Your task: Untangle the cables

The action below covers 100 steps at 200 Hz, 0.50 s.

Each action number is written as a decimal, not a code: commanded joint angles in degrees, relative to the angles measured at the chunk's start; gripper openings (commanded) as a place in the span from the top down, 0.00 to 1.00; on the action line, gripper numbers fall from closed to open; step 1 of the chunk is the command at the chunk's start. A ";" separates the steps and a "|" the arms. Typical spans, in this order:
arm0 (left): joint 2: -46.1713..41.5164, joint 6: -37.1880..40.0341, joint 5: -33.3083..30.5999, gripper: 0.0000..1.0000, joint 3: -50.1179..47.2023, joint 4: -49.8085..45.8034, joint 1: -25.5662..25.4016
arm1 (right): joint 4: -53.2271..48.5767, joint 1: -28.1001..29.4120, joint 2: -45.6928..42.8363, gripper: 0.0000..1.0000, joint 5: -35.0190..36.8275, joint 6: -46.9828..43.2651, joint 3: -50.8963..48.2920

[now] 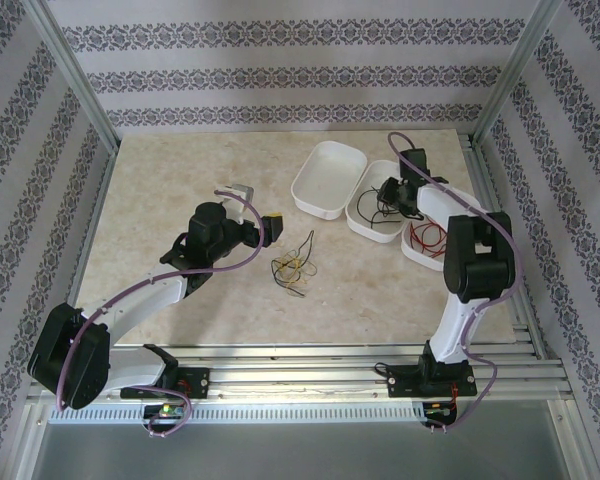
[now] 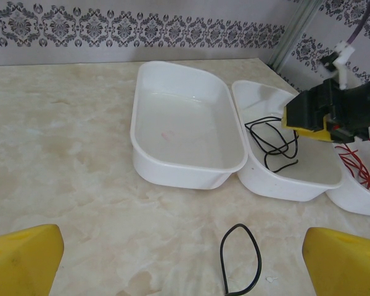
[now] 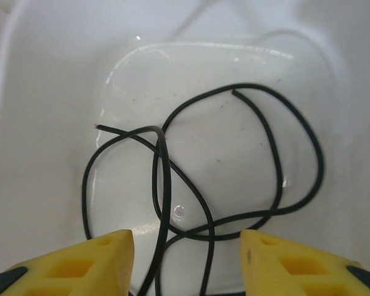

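I can read no writing, label, brand mark or number in any of my feeds. The grey damask-patterned wall panels [image 1: 300,78] around the table carry printed ornament only, no lettering.

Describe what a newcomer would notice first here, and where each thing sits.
The right gripper hangs open over a black cable coiled in the middle white tray, right of the table's centre. A red cable lies in the right-hand tray, and a yellow cable sits tangled in the middle of the table.
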 commanded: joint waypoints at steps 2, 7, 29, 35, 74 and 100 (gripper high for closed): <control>-0.21 -0.13 -0.03 0.01 0.93 -0.41 -0.37 | -2.03 0.02 -6.44 0.47 3.47 -2.48 0.25; -0.18 -0.22 -0.05 0.01 0.89 -0.47 -0.39 | -2.16 0.08 -7.33 0.45 3.64 -2.61 0.06; -0.07 -0.31 0.05 0.01 0.94 -0.32 -0.45 | -2.78 0.12 -11.28 0.43 4.52 -3.32 -0.68; -0.07 -0.26 -0.03 0.01 0.90 -0.39 -0.37 | -2.79 0.16 -12.32 0.42 4.53 -3.42 -0.94; -0.25 -0.70 -0.54 0.01 1.05 -1.58 -0.36 | -4.52 2.48 -20.88 0.46 2.00 -4.55 -2.92; -0.51 -1.32 -0.99 0.01 1.12 -4.46 -0.36 | -6.24 7.74 -27.26 0.48 2.14 -4.30 -5.95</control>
